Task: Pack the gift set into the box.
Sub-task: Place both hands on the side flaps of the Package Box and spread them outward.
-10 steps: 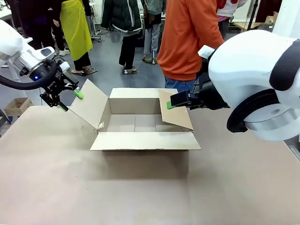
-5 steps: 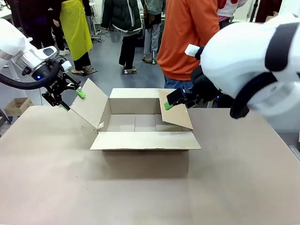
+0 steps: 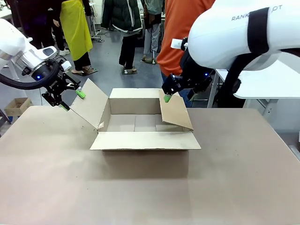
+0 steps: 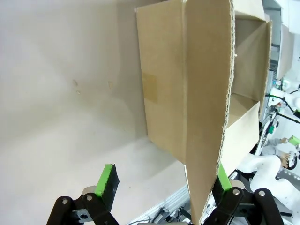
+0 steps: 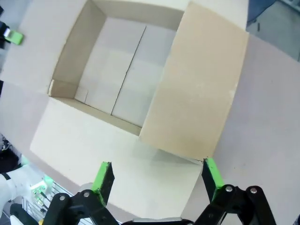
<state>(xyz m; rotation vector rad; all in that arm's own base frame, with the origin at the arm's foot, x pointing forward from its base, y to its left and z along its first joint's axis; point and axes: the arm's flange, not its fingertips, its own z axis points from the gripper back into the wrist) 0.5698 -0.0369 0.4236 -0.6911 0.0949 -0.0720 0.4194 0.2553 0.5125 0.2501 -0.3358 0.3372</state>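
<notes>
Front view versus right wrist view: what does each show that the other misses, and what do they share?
Front view: a person in an orange top beyond the table, and a small carton on the floor at left. Right wrist view: the box and part of its floor from above, and the right gripper plainly open. Shared: the open box and its right flap.

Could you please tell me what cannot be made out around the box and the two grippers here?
Front view: the near strip of floor inside the box, hidden by its front wall.
Front view: the second pad of the right gripper, behind the right flap or its own finger.
Left wrist view: whether the left gripper touches the left flap; the flap's edge overlaps one pad.
Front view: the hands of the person, behind the right arm.
</notes>
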